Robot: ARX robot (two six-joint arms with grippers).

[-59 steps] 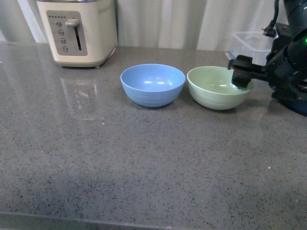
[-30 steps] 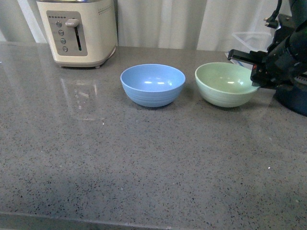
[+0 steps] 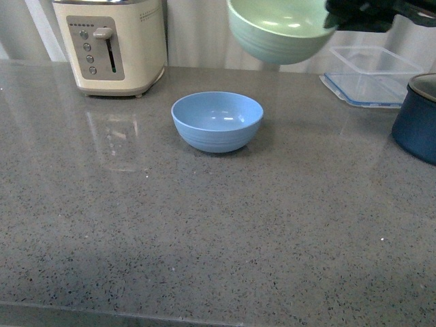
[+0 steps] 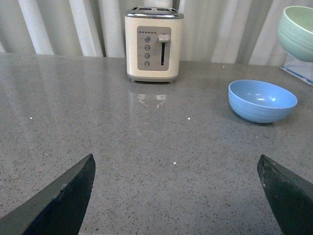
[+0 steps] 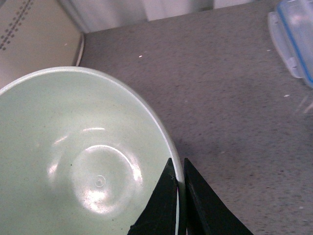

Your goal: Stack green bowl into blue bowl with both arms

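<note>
My right gripper (image 5: 179, 169) clamps the green bowl (image 3: 276, 30) by its rim, aloft; the left gripper (image 4: 175, 157) hangs spread, empty. The next move, I judge, is centring it over the blue bowl (image 3: 216, 121), then lowering.

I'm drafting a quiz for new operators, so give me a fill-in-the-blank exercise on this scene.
The right end effector grips the green bowl by its ____.
Left of the blue bowl, further back, stands a cream ____.
The left end effector is ____, holding nothing.
Missing: rim; toaster; open.

Bright, even light; soft glints inside the green bowl (image 5: 73, 161), reflections on the countertop (image 3: 204, 225).
</note>
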